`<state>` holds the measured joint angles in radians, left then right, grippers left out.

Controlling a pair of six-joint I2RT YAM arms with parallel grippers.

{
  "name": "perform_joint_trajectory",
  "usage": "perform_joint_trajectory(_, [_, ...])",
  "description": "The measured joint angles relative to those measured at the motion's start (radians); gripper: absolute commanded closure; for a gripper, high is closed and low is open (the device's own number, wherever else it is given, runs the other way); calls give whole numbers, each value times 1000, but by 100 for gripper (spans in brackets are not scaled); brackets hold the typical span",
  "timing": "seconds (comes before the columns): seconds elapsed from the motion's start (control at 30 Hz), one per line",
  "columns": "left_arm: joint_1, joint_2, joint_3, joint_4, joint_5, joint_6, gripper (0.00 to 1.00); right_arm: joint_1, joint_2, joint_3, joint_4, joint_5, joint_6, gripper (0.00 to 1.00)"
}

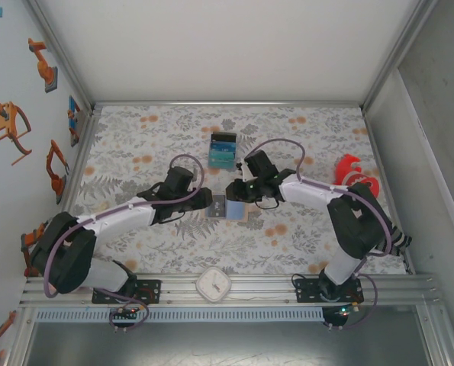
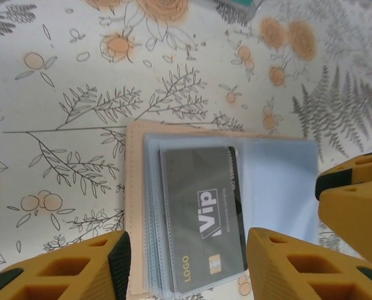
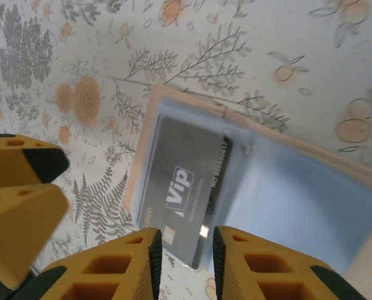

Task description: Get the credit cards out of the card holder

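The card holder (image 2: 135, 187) lay open between the half-open left gripper (image 2: 187, 250) and the narrowly parted right gripper (image 3: 186, 240) above the grey credit card (image 2: 198, 219) corner, so a pull could drag the unpinned holder along.

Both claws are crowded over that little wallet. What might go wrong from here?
The grey card lies flat, a corner below the barely parted jaws of the right gripper; they might slip off it as they close. The left gripper is open over the card holder, not clamping it, so the holder could drag along. Both grippers sit close together and might bump.
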<state>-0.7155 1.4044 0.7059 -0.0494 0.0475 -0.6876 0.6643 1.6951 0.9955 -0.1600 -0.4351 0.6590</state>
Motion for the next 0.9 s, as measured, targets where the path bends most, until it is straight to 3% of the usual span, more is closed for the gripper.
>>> perform_joint_trajectory(0.3, [-13,150,31,4,-21,55,59,14,82,-31,78,-48,87,83])
perform_joint_trajectory(0.6, [-23,179,66,4,-9,97,70,14,126,-40,126,-55,132,86])
perform_joint_trajectory(0.9, [-31,207,66,-14,-3,101,74,13,145,-45,147,-64,144,84])
